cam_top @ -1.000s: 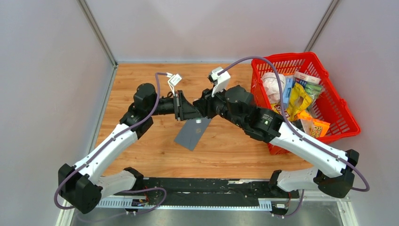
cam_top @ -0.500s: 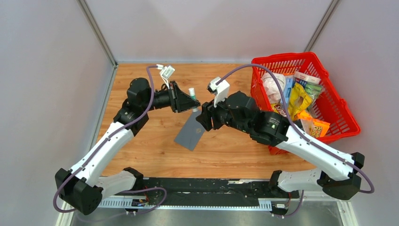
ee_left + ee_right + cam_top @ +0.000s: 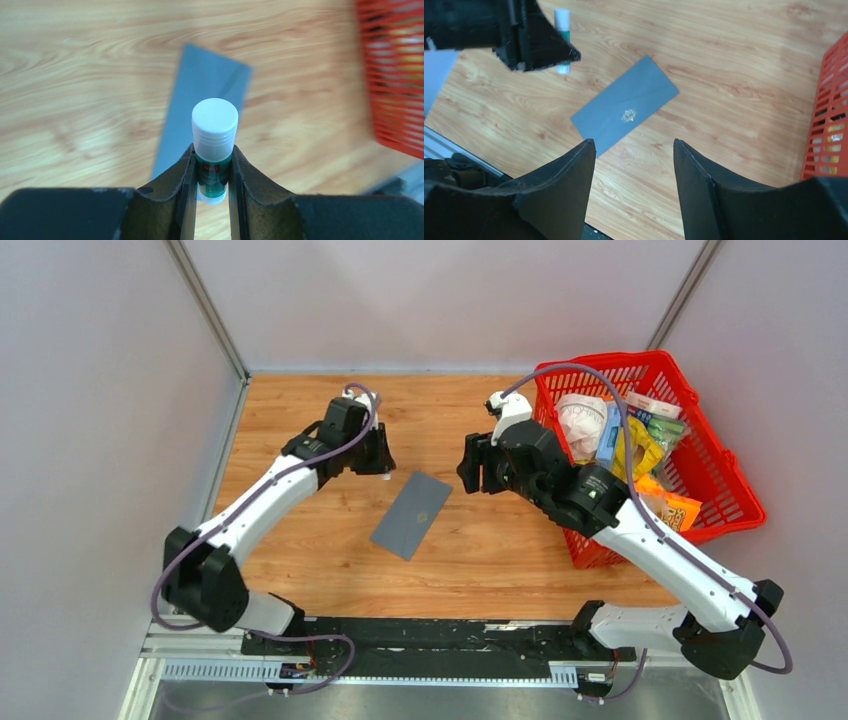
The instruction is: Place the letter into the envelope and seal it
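The dark grey envelope lies flat on the wooden table, flap side up and closed, a small gold mark on it. The letter is not in view. My left gripper hovers just up-left of the envelope, shut on a green glue stick with a white cap; the envelope shows beneath it. My right gripper is open and holds nothing. It hangs to the envelope's upper right. From the right wrist, the glue stick pokes out of the left fingers.
A red plastic basket full of snack packets stands at the table's right side, close behind the right arm. Its mesh wall shows at the right wrist view's edge. Grey walls close in the left and back.
The two grippers, close together above the envelope a second ago, have parted. The left swung left with the glue stick. The right opened and drew back to the right.
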Robot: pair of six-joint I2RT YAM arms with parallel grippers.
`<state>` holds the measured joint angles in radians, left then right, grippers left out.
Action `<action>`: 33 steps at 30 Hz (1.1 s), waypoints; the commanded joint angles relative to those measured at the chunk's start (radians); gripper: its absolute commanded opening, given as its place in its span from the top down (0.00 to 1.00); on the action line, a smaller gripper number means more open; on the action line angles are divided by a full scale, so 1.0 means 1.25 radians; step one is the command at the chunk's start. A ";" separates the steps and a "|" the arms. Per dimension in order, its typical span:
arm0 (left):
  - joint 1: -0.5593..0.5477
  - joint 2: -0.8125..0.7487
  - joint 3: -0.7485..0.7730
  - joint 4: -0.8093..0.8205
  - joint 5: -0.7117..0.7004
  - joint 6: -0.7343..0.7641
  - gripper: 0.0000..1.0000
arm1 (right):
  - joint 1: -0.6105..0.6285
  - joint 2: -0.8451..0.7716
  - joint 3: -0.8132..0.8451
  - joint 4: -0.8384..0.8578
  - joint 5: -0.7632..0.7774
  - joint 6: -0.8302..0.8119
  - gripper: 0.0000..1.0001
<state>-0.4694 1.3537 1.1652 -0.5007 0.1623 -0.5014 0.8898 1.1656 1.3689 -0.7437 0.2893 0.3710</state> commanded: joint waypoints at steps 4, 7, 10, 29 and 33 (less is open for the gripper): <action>0.029 0.219 0.129 -0.144 -0.256 0.051 1.00 | -0.016 0.004 -0.043 -0.008 -0.019 0.033 0.38; 0.042 0.332 0.183 -0.180 -0.275 0.069 1.00 | -0.021 0.001 -0.059 0.001 -0.031 0.035 0.38; 0.056 0.405 0.220 -0.191 -0.258 0.072 1.00 | -0.023 -0.008 -0.074 0.008 -0.040 0.038 0.38; 0.074 0.520 0.183 -0.112 -0.227 0.065 0.74 | -0.028 -0.008 -0.093 0.008 -0.061 0.038 0.38; 0.074 0.520 0.166 -0.100 -0.233 0.059 0.63 | -0.028 -0.007 -0.093 0.005 -0.060 0.038 0.38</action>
<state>-0.3847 2.0026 1.4132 -0.6716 -0.1364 -0.4206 0.8604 1.1656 1.2560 -0.7650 0.2226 0.4118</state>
